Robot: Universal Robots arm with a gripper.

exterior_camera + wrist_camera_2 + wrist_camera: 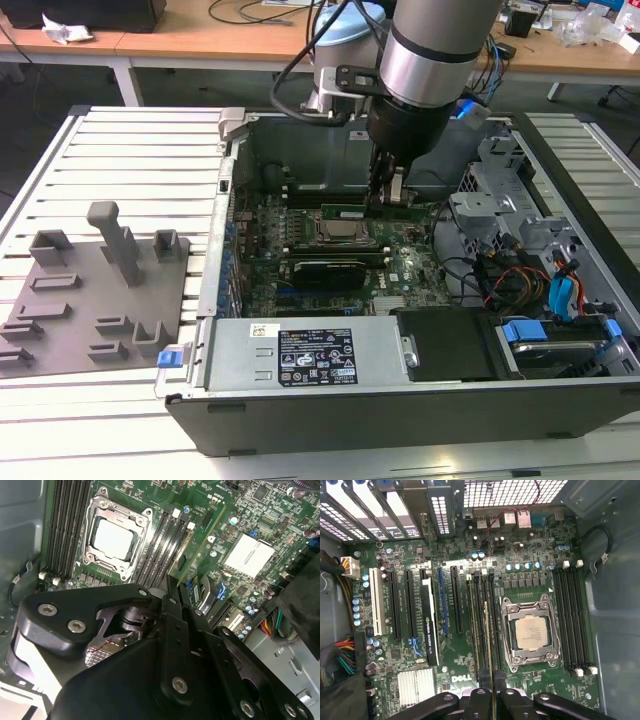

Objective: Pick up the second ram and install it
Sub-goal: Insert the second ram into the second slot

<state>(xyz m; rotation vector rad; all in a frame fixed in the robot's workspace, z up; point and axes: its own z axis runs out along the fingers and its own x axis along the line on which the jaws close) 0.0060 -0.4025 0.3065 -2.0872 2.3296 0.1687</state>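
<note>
Pincer clamps second ram edge-on; chips hidden.

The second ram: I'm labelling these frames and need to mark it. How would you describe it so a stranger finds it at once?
Start at the open computer case and find the silver processor socket on the motherboard. Beside the socket run black memory slots; the second ram stands edge-on over them, held by the gripper. Unlike its dark neighbours, it is a thin green strip.
</note>
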